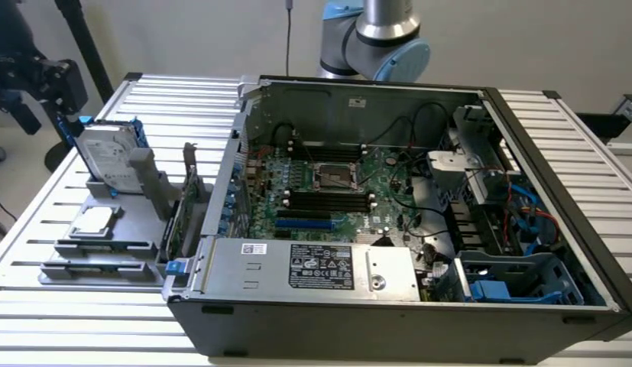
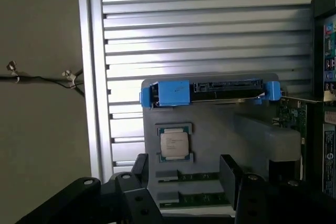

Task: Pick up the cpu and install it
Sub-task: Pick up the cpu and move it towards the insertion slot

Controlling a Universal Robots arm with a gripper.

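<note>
Exterior view: arm (image 1: 382, 34) rises behind the open case (image 1: 397, 329); cpu (image 1: 95, 222) lies flat on a grey holder (image 1: 137, 222) on the table (image 1: 50, 306), beside the case. Wrist view: hand (image 2: 185, 167) hangs near the cpu, fingers (image 2: 229, 169) spread, holding nothing.

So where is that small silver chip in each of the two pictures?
Exterior view: the chip lies on the grey stand, on the exterior view's left of the computer case.
Wrist view: the chip lies on the grey stand, between the hard drive and the open pincer.
Shared landmark: the hard drive with blue brackets, standing on edge behind the chip.
</note>
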